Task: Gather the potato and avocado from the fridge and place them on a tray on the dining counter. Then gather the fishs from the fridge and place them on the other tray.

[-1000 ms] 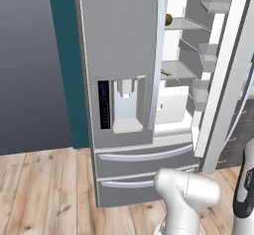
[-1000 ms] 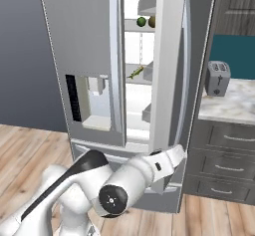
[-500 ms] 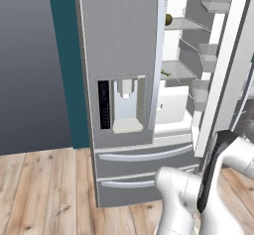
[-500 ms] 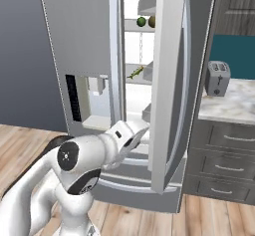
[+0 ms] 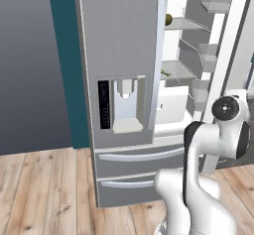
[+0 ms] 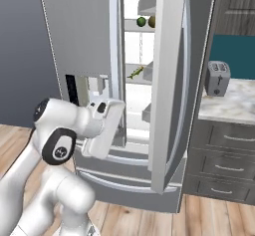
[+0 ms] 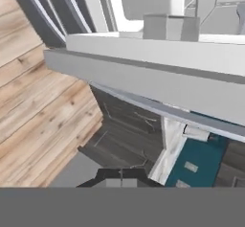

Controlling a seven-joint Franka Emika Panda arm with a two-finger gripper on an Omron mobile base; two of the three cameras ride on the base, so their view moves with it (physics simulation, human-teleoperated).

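End effector (image 7: 120, 175) closed, holding nothing, low by the tall grey steel French-door fridge (image 5: 119, 55), hand view rolled toward wood floor (image 7: 33, 106); right door open; small dark green rounded avocado (image 6: 141, 22) on upper white shelf, up and beyond the hand; slender grey-green fish (image 6: 136, 72) one shelf lower

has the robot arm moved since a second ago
Yes. In the right base view the arm has swung up from low near the floor and now stands in front of the fridge drawers, to the left of its open right door.
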